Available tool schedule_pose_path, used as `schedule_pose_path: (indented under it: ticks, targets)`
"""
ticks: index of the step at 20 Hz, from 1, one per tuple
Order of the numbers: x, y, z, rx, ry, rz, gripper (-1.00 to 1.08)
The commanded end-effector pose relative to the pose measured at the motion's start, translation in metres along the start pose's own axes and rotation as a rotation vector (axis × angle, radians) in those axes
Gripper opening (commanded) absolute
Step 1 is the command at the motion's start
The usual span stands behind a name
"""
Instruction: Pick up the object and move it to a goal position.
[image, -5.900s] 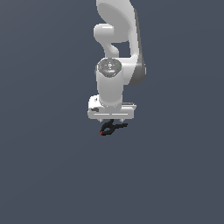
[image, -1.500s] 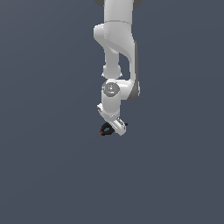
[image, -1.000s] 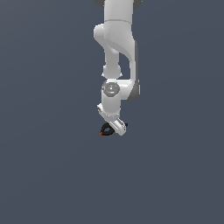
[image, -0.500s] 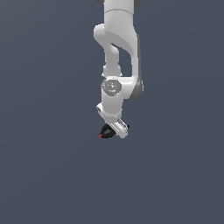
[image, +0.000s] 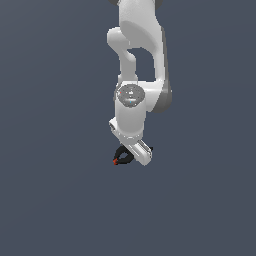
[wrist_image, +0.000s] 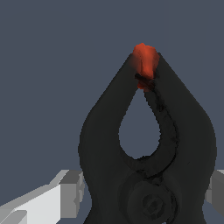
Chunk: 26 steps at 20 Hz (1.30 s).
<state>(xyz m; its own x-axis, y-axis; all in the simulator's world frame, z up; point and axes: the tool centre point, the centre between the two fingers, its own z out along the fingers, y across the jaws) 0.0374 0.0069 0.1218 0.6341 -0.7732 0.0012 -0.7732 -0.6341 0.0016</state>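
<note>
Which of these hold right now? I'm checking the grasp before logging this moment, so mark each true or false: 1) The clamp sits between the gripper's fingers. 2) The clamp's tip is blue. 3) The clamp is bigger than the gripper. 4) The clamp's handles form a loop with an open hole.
1) True: the black clamp sits between the fingers of the gripper.
2) False: the tip is red-orange.
3) False: in the exterior view the clamp is much smaller than the white gripper.
4) True: the wrist view shows a teardrop-shaped hole.
</note>
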Motion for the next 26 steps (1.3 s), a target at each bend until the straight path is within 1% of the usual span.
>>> schedule_pose_path:
  ticks: [1, 7, 13, 19, 26]
  targets:
    - [0.008, -0.012, -0.016, 0.001, 0.001, 0.000, -1.00]
    - [0.024, -0.037, -0.045, 0.001, 0.000, 0.000, -1.00]
    - [0.034, -0.053, -0.063, 0.001, 0.000, 0.000, -1.00]
    - [0.040, -0.061, -0.073, 0.001, -0.001, 0.000, -1.00]
    - [0.042, -0.063, -0.074, 0.001, -0.001, 0.000, -1.00]
